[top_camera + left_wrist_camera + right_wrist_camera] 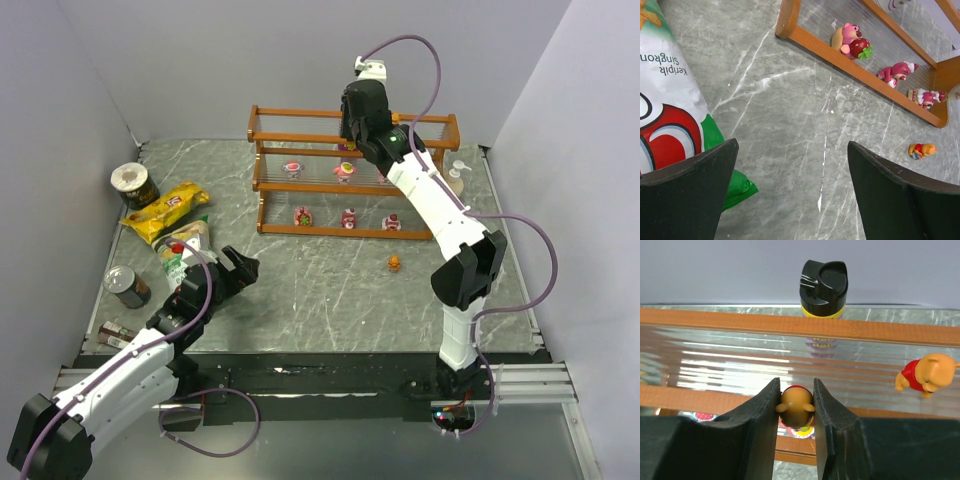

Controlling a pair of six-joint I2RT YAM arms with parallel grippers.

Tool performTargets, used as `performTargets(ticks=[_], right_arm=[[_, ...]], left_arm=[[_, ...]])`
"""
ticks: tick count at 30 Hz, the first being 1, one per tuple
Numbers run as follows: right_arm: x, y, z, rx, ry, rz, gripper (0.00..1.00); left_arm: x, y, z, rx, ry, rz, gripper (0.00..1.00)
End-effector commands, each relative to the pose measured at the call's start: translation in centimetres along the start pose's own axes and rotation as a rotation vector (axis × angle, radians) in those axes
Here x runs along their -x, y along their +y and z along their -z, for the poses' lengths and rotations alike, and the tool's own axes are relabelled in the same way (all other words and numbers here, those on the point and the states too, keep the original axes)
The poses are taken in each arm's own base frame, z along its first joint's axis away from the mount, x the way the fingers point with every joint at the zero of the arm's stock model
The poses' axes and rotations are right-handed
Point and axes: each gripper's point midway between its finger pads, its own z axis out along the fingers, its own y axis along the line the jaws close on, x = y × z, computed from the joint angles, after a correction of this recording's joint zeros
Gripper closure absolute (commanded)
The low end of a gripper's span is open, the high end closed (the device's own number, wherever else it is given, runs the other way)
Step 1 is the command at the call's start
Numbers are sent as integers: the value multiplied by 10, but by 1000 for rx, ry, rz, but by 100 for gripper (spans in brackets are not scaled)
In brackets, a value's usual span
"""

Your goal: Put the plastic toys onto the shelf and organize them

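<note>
Pinched in right claw (795,390) at shelf (740,322): orange toy (795,410), red-shirted, face hidden, probably bear; left claw (792,146) wide.

One wooden shelf (275,110) with three clear tiers. Six pink toys (349,218) can be counted on it from above, three on the middle tier and three on the bottom tier; the right arm (440,210) hides part of the middle tier. Three orange toys: a loose bear (395,263) off the shelf, a standing bear (925,372) on the top tier, and a gripped bear (796,407). Two snack bags: a yellow bag (165,210) and a white bag (185,248). Two upright cans (133,183). One black-capped bottle (823,287). Two robot arms, counting the left arm (120,375).
</note>
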Motion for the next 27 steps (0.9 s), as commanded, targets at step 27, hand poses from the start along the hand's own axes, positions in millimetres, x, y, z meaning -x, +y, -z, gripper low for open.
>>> performTargets(ticks=[27], right_arm=[[-12, -6, -45, -26, 49, -29, 62]], left_arm=[[17, -16, 1, -35, -38, 5, 4]])
